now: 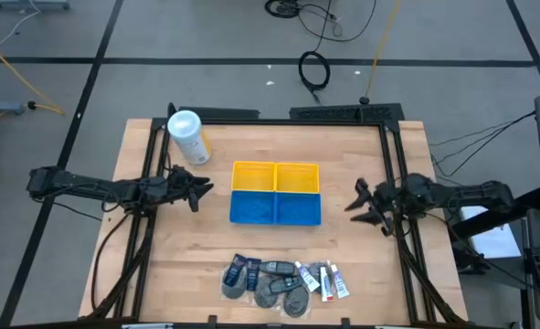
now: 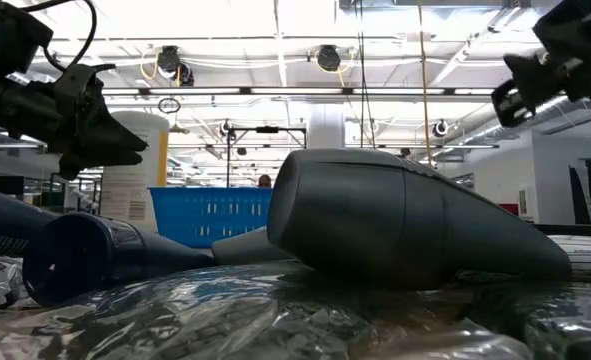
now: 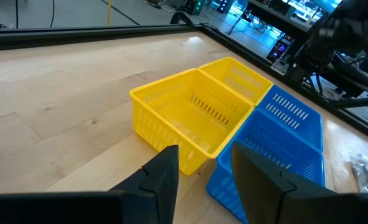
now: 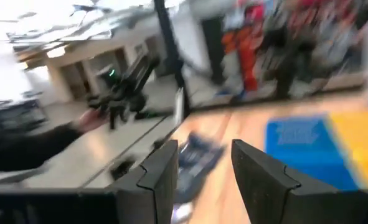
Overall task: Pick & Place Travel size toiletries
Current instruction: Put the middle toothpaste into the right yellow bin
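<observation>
Seen from above, toiletries [image 1: 286, 277] lie piled at the table's [image 1: 160, 265] near edge, below the yellow tray [image 1: 275, 175] and blue tray [image 1: 275, 208]; left gripper [image 1: 199, 189] and right gripper [image 1: 354, 204] flank the trays, both empty. Low view: wrapped pieces fill the foreground. Left wrist: fingers [image 3: 165, 171] apart. Right wrist: fingers [image 4: 162, 168] apart, blurred toiletries beyond.

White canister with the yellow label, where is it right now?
In the high view the canister stands at the table's far left corner, just beyond the left tool and left of the yellow tray.
</observation>
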